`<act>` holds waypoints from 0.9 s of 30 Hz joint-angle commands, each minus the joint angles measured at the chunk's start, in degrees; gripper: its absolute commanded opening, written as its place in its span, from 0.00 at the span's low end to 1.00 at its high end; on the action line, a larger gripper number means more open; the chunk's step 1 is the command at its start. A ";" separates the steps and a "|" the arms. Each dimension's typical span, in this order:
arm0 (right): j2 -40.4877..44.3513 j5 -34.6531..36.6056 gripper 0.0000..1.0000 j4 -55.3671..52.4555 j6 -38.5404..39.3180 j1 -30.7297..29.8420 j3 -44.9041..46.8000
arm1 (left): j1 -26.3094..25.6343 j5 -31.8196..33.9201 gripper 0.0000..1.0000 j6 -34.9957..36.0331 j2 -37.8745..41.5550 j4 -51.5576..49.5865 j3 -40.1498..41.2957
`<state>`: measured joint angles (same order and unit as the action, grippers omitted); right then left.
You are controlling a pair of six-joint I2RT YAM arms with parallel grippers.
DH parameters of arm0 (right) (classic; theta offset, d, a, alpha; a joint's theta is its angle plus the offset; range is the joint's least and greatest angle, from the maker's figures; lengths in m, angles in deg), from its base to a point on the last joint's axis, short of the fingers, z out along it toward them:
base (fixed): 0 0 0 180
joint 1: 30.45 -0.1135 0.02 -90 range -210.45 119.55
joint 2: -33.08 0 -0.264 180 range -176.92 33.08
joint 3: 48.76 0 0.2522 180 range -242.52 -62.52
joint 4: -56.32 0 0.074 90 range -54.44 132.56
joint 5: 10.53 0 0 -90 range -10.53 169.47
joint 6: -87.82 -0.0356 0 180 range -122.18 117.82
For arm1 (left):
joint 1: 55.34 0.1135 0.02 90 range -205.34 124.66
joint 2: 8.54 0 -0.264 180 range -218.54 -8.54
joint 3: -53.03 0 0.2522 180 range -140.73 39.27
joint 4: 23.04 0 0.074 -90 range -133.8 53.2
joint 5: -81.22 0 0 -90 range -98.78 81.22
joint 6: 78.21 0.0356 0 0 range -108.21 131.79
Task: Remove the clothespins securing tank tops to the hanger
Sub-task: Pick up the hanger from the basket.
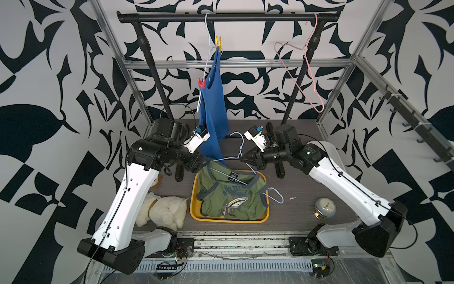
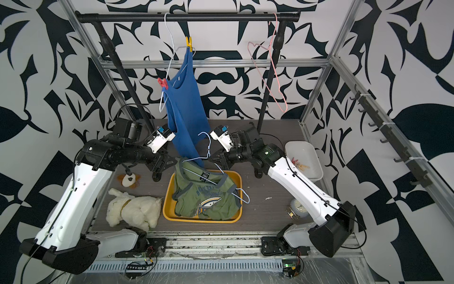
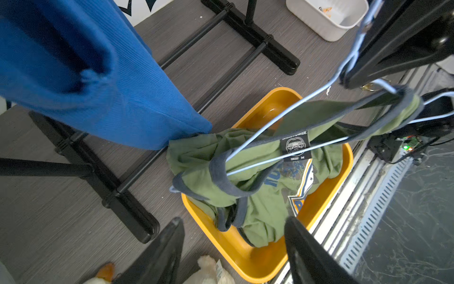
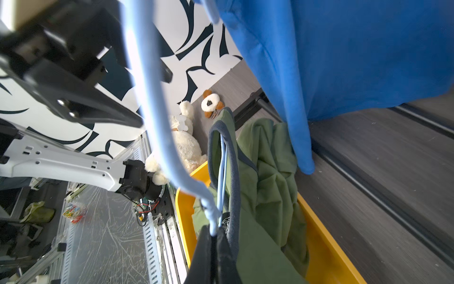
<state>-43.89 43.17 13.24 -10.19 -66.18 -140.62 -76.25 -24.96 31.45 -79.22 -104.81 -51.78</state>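
Right gripper (image 4: 213,234) clamped shut on the light-blue hanger (image 4: 157,118) — an olive tank top (image 1: 235,196) trails from it into the yellow tray (image 1: 194,214). Left gripper (image 3: 234,221): jaws wide apart, empty. A yellow clothespin (image 1: 218,43) and a red clothespin (image 1: 202,84) pin the hanging blue tank top (image 1: 213,110).

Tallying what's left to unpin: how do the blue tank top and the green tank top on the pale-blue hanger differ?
The blue tank top hangs from the rail; the green tank top sags into the yellow tray. Blue carries a yellow clothespin and a red clothespin; green shows none. The right hand grips only green's pale-blue hanger. Both are sleeveless.
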 commanded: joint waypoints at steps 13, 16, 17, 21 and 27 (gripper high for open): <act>3.19 4.26 0.00 6.41 -2.88 -4.05 -2.92 | -0.18 -0.51 0.84 -6.87 0.45 8.21 6.92; 3.03 5.35 0.00 6.60 -2.52 -4.96 -3.11 | -0.15 -0.57 0.84 -6.93 0.27 8.81 7.78; 3.10 5.36 0.00 6.76 -2.54 -5.03 -3.10 | -0.12 0.22 0.84 -6.77 0.27 9.10 8.01; 3.63 5.44 0.00 7.34 -2.84 -5.26 -3.27 | -0.17 6.34 0.81 -5.71 0.44 10.60 9.23; 4.40 6.45 0.00 8.89 -3.53 -5.49 -3.24 | -0.17 9.23 0.78 -5.33 0.97 11.82 10.83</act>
<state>-41.72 49.07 17.29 -12.77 -71.31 -141.10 -76.27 -17.62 25.66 -78.72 -94.14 -41.68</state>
